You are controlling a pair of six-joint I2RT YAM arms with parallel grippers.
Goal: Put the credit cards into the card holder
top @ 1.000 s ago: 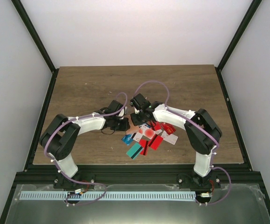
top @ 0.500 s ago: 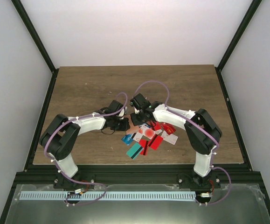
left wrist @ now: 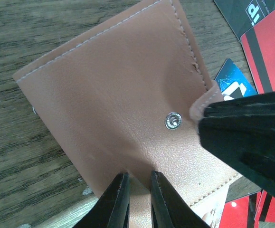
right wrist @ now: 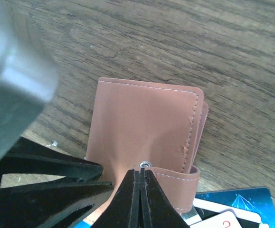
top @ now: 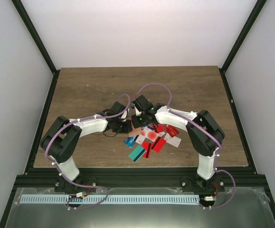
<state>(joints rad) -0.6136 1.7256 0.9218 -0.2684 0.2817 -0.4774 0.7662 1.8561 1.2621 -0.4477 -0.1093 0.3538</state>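
**Top external.** Both arms reach to the middle of the wooden table [top: 104, 85]. The left gripper [top: 126, 125] and right gripper [top: 138, 120] are tip to tip. The credit cards [top: 152, 138] lie in a loose heap just right of the grippers and nearer the bases. Several are red, with a teal card [top: 137, 153] at the near edge. No print is legible here, and the grippers cover whatever lies under their tips.

**Left wrist.** The card holder [left wrist: 118, 90] lies flat on the wood. It is salmon-brown with a stitched edge, and its metal snap stud [left wrist: 174, 120] is exposed.
- The left fingers [left wrist: 117, 204] are nearly together, with a narrow ridge of the holder's leather pinched between them.
- The right gripper's black tip comes in from the right, at the curled-up end of the closure tab [left wrist: 203, 100].
- A black card [left wrist: 251, 12] shows white letters "ip"; the rest is cut off.
- A blue card [left wrist: 230, 85] lies just beside the holder.

**Right wrist.** The right jaws are fully closed, their tips meeting on the tab by the stud. I cannot tell whether any leather is nipped between them.
- Only this view shows the holder's doubled layers at its right edge.
- The left gripper covers the holder's lower-left corner.
- A white card [right wrist: 222, 221] at the frame's bottom edge carries part of a red character, unreadable.
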